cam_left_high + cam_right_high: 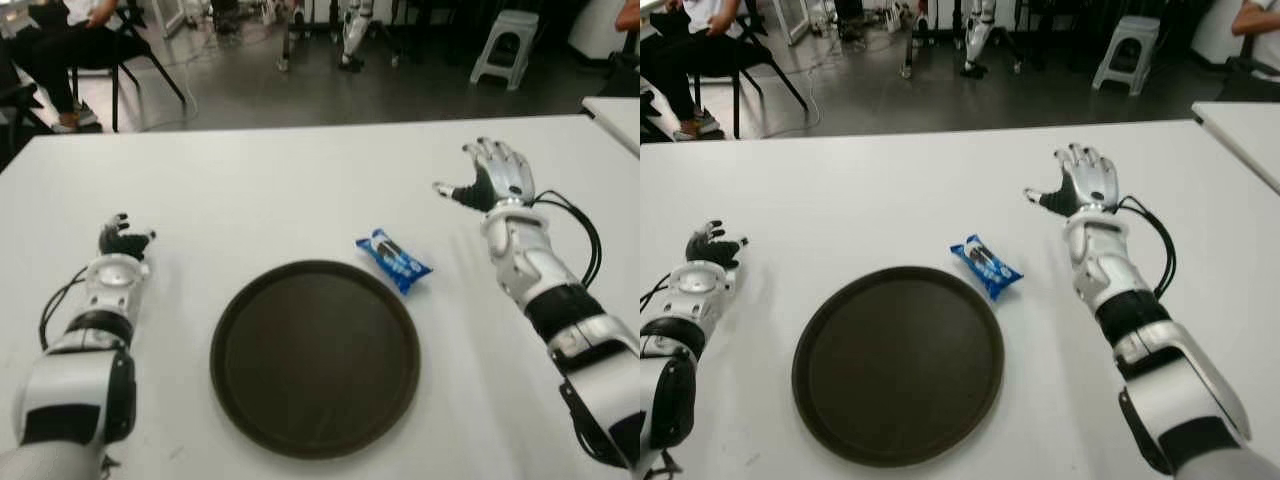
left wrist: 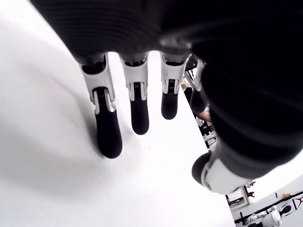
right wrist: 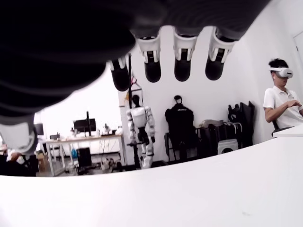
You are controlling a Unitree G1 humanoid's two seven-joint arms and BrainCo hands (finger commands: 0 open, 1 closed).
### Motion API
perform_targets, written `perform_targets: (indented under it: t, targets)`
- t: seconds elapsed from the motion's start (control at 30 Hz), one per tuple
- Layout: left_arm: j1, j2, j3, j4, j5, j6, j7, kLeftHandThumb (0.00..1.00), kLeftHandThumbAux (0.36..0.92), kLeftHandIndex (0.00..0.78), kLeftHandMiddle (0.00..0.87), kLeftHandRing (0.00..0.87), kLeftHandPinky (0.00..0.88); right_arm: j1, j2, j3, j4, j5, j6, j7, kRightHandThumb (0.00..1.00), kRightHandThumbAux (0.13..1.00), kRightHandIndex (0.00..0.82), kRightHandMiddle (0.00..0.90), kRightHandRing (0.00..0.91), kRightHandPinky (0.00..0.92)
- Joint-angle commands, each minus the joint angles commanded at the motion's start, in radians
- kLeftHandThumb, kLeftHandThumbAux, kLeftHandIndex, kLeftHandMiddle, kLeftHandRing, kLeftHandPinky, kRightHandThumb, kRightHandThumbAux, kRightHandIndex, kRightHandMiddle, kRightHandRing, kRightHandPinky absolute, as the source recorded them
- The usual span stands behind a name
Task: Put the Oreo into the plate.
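Observation:
A blue Oreo packet (image 1: 393,260) lies on the white table just beyond the upper right rim of a round dark brown plate (image 1: 315,356). My right hand (image 1: 490,178) is raised above the table to the right of and beyond the packet, its fingers spread and holding nothing. In the right wrist view the fingertips (image 3: 152,73) hang free against the wall and room beyond the table. My left hand (image 1: 122,240) shows at the table's left side, well left of the plate, with fingers relaxed and empty; its fingertips (image 2: 110,141) are close to the table in the left wrist view.
The white table (image 1: 270,190) stretches to a far edge, with grey floor beyond. A seated person (image 1: 60,40) is at the back left, a grey stool (image 1: 505,45) at the back right. A second white table's corner (image 1: 615,115) shows at the right.

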Motion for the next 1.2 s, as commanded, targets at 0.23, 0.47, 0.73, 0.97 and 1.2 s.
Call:
perform_targets:
  t: [0.23,0.47,0.73,0.97,1.2]
  targets:
    - [-0.003,-0.004,-0.004,-0.001,0.003,0.003,0.004,0.311,0.742,0.124,0.132,0.162,0.169,0.023,-0.026,0.002,-0.094,-0.033,0.045,0.067,0.224,0.358,0.181,0.0,0.0,0.0]
    - [-0.006,-0.009,-0.01,-0.001,0.007,0.009,0.011,0.328,0.732,0.145,0.136,0.164,0.168,0.047,-0.058,0.002,-0.179,-0.056,0.068,0.133,0.217,0.375,0.177,0.0,0.0,0.0]
    - [-0.009,-0.014,-0.006,-0.001,0.0,0.01,0.012,0.332,0.726,0.158,0.143,0.165,0.169,0.092,-0.091,-0.001,-0.295,-0.078,0.093,0.232,0.215,0.382,0.123,0.0,0.0,0.0]
    - [-0.009,-0.015,-0.009,-0.002,0.003,0.008,0.009,0.301,0.74,0.147,0.141,0.163,0.158,0.121,-0.11,-0.007,-0.396,-0.094,0.118,0.338,0.226,0.374,0.032,0.0,0.0,0.0]
    - [-0.01,-0.015,-0.011,0.0,0.005,0.009,0.011,0.314,0.739,0.169,0.139,0.174,0.187,0.135,-0.13,-0.047,-0.444,-0.041,0.071,0.407,0.217,0.337,0.002,0.0,0.0,0.0]
